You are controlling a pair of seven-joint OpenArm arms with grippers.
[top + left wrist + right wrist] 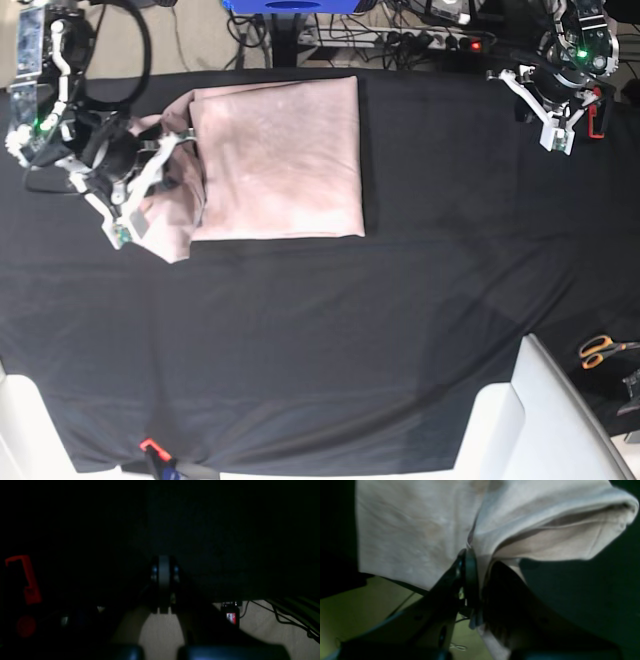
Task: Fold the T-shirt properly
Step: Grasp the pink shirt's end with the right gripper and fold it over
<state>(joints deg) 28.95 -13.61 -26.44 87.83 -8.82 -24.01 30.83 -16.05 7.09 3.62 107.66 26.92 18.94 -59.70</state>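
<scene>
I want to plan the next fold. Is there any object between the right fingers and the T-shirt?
No. The right gripper is already shut on the T-shirt at its sleeve side, with nothing between. The left gripper is shut, far across the black cloth.

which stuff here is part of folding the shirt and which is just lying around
Part of the job:
- T-shirt, partly folded on the black cloth
- right gripper, shut on the T-shirt's edge
- left gripper, shut, empty, parked at the table's far corner

Just lying about:
- scissors beside the table
- cables and power strip behind it
</scene>
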